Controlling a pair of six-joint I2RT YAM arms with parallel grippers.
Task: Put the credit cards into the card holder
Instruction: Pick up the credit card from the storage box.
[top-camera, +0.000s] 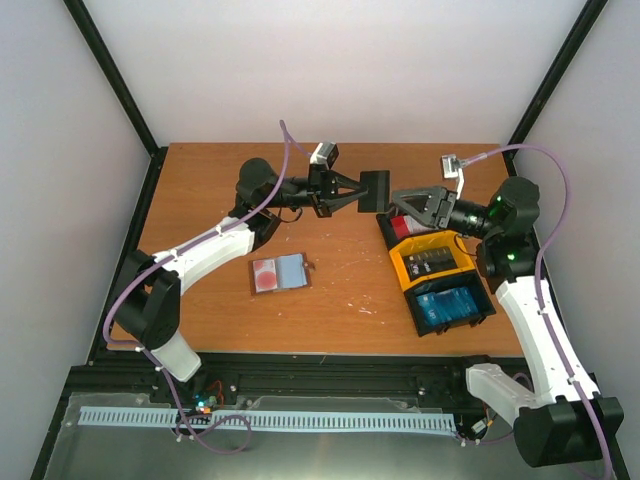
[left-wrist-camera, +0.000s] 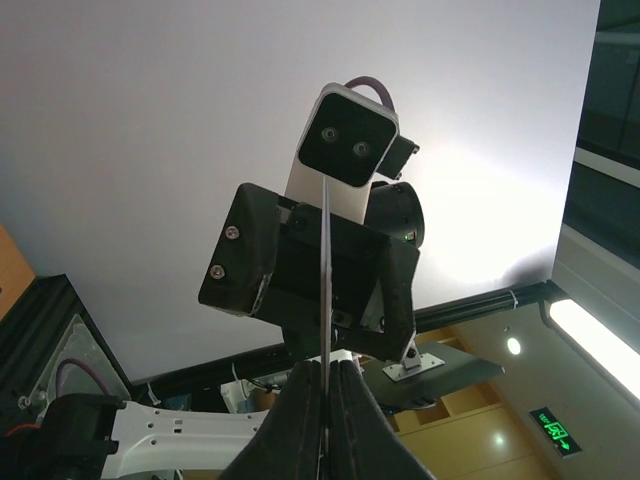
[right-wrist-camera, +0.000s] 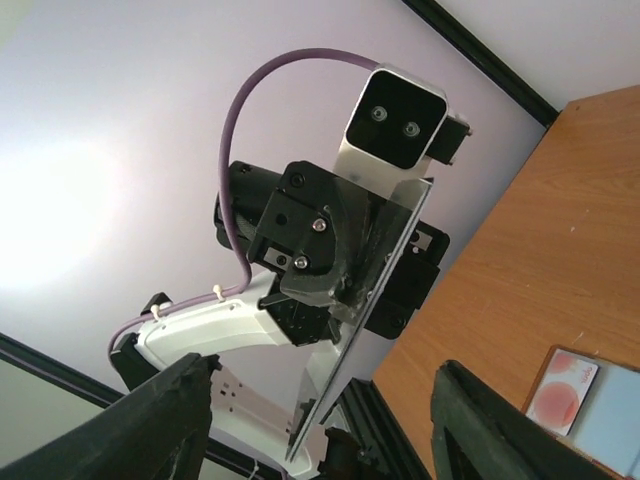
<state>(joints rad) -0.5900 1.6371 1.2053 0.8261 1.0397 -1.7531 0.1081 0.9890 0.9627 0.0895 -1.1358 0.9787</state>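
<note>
A: Where was the dark plastic credit card (top-camera: 374, 190)?
B: Above the brown wooden table (top-camera: 340, 290), pinched in the left end effector (top-camera: 357, 192) (long axis across its fingers (left-wrist-camera: 295, 420)); the right end effector (top-camera: 402, 205) gaped empty.

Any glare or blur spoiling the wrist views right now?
Left wrist: bright patch on the wall, right of centre; card just a thin edge-on line; left fingers dark and soft. Right wrist: glow on the wall at left; right fingers blurred silhouettes. Top: even light, sharp.

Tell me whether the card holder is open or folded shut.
Open: the card holder lies spread flat, grey-blue inside facing up.
</note>
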